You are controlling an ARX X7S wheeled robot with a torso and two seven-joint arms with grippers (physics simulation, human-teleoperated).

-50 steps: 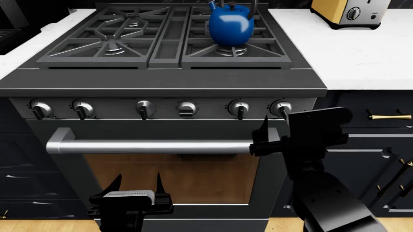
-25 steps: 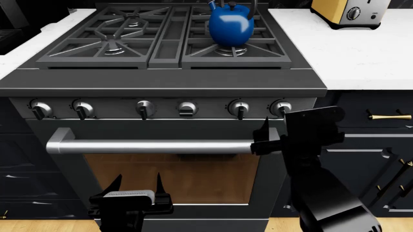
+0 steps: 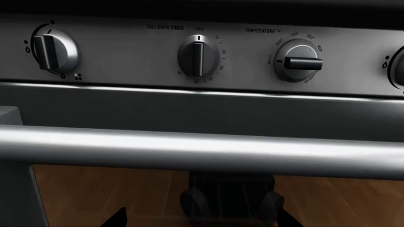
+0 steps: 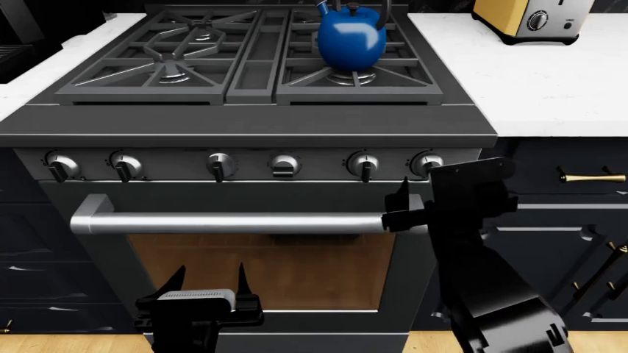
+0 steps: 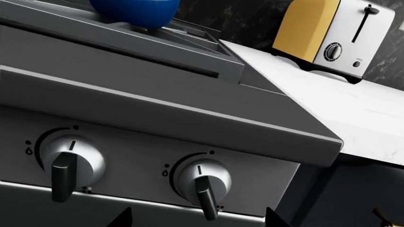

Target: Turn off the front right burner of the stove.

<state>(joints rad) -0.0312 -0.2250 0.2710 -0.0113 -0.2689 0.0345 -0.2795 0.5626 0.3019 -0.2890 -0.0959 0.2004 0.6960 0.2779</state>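
The stove (image 4: 255,140) fills the middle of the head view, its burners at 12 o'clock and six knobs in a row across the front panel. The front right burner (image 4: 351,76) sits under a blue kettle (image 4: 351,40), at about 1 o'clock from the view's centre. A toaster (image 4: 534,18) stands on the white counter (image 4: 530,81) at 2 o'clock.

The right gripper (image 4: 398,209) hangs just in front of the handle (image 4: 231,223) at its right end, below and between the two rightmost knobs; its fingers (image 4: 399,193) stand apart with nothing between them. In the right wrist view those two knobs, one (image 5: 68,161) beside the other (image 5: 202,182), both point down, and the two fingertips show at the frame's lower edge, not touching either.

The left gripper (image 4: 209,283) hovers at 7 o'clock in front of the oven window (image 4: 265,268), its prongs apart and empty. Its wrist camera shows the timer knob (image 3: 198,56) and temperature knob (image 3: 296,60).
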